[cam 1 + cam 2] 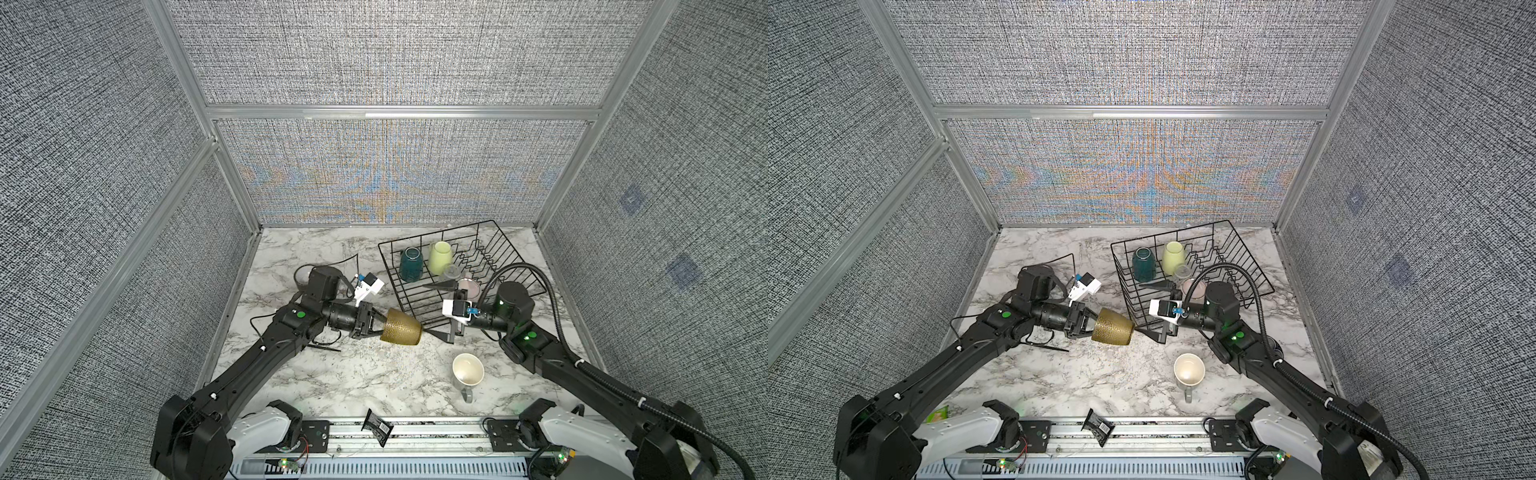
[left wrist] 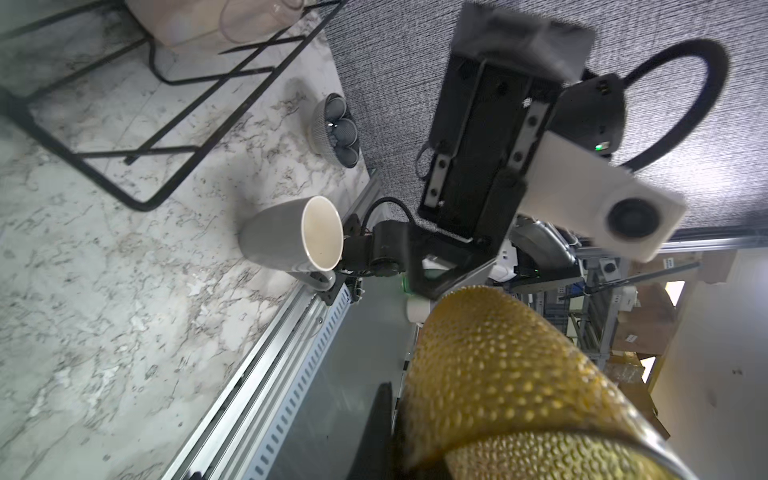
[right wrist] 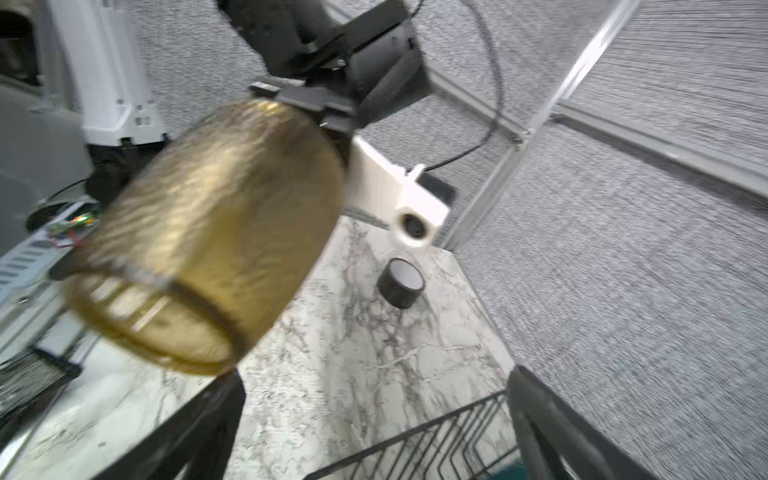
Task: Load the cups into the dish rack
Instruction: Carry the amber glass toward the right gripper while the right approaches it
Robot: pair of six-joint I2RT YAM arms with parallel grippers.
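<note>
My left gripper (image 1: 376,328) is shut on the rim of the amber glass tumbler (image 1: 402,330) (image 2: 519,374), which lies level above the table with its mouth turned to the left. My right gripper (image 1: 442,311) (image 3: 374,428) faces the tumbler's base and is open, with one finger close beside the base and nothing between the jaws. In the dish rack (image 1: 432,233) are the teal mug (image 1: 411,264), the light green mug (image 1: 440,257), the small clear glass (image 1: 452,273) and the pink mug (image 1: 468,289). The grey mug (image 1: 467,371) (image 2: 286,237) stands upright on the table in front of the rack.
A black tape roll (image 3: 401,282) sits at the table's left, behind my left arm. A dark patterned bowl (image 2: 334,129) stands by the right wall, under my right arm. A black packet (image 1: 376,426) lies on the front rail. Fabric walls close three sides.
</note>
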